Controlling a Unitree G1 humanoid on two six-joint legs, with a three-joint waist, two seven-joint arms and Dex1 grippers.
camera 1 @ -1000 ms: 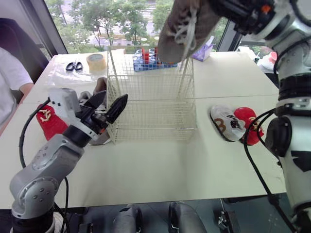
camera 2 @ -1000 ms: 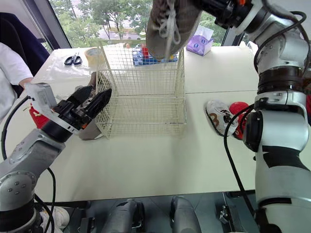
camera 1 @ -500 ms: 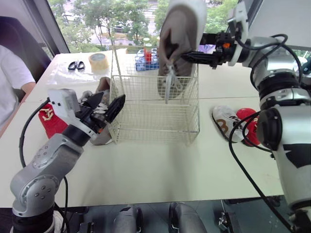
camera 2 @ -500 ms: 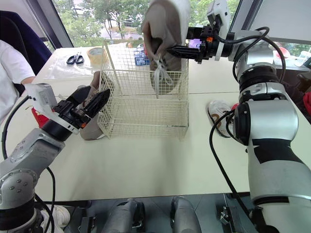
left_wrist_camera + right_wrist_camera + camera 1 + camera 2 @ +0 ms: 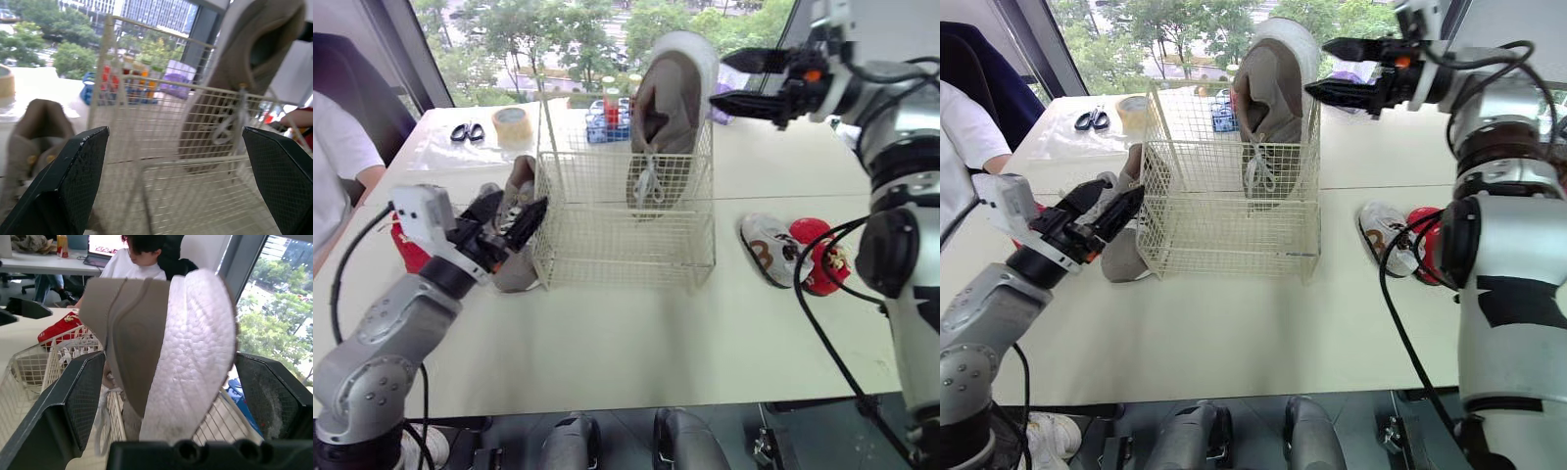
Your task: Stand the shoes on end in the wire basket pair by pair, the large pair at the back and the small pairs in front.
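Lower left of the frame: the left gripper [image 5: 514, 215] has its fingers spread wide and holds nothing. It hangs just beside a tan shoe [image 5: 516, 266] lying on the table [image 5: 636, 343] against the left wall of the wire basket [image 5: 607, 245]. A red shoe [image 5: 408, 250] lies behind the gripper. Right of centre: a small white shoe [image 5: 766, 250] and a small red shoe [image 5: 818, 257] lie touching. Centre: the large tan shoe [image 5: 668, 117] stands on end in the basket's back right corner, sole facing right. Upper right: the right gripper [image 5: 720, 80] is wide open and empty, just beside the sole. Upper left: scissors [image 5: 463, 133] and a tape roll [image 5: 509, 122].
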